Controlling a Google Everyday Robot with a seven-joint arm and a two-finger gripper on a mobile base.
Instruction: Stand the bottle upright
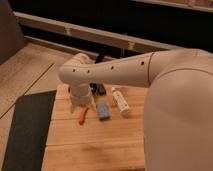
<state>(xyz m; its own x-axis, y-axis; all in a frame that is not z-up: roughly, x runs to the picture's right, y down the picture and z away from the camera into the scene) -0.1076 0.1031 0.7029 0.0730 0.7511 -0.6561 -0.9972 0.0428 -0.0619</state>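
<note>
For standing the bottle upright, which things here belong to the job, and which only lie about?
Belong to the job: white bottle, lying on its side; gripper, well above the wooden table by the orange-red tool.
Lying about: orange-red tool; blue block; dark object behind them.

One small slim white plastic bottle (121,101), one blue rectangular block (103,111), one thin orange-red tool (83,116) and one small dark object (100,90) sit on one wooden tabletop (95,145). One black mat (27,130) lies alongside. One white robot arm (115,72) carries one end effector (80,102), well above the tabletop just beside the tool.
</note>
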